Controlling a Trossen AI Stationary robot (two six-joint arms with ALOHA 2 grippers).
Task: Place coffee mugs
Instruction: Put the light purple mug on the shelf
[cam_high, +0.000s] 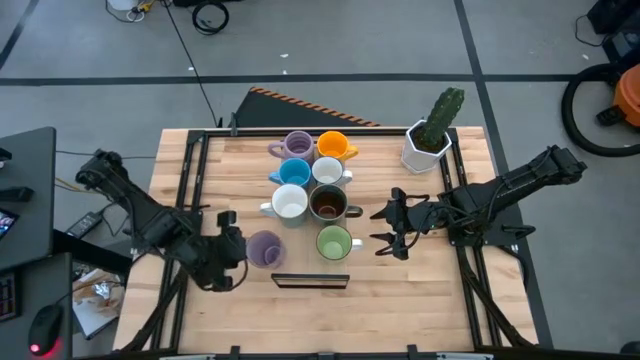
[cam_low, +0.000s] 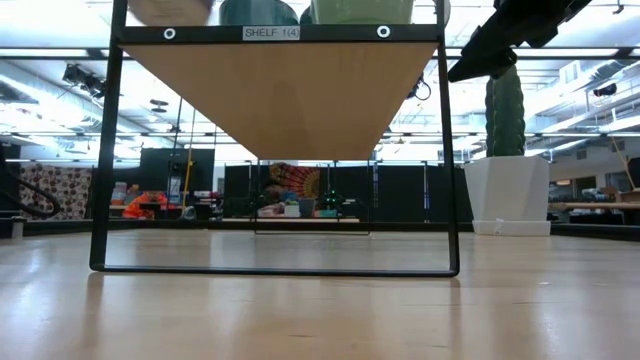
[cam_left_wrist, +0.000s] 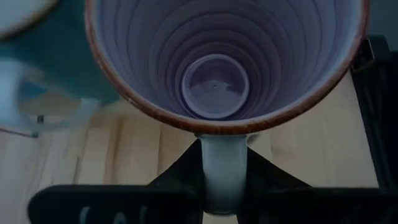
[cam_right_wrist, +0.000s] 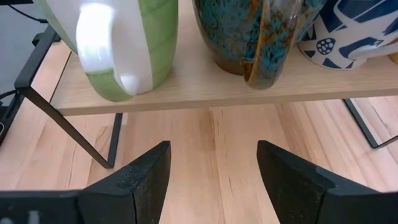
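Seven glazed ceramic mugs already stand packed on the small wooden shelf with its black wire frame (cam_high: 310, 281), and the eighth, a lilac ribbed mug with a brown rim (cam_high: 264, 247), is carried at the shelf's left front corner by the left hand (cam_high: 240, 247), which is pinched tight on its handle. The trouble I would expect is a knock: the free spot is tight, so the lilac mug could bump the white mug (cam_high: 289, 204) or the green-and-white striped mug (cam_high: 334, 242) beside it. A grip on the handle alone may also let it swing or tip on release near the shelf edge. The right hand (cam_high: 389, 229) waits just right of the striped mug, fingers spread and holding nothing, close enough to clip it.
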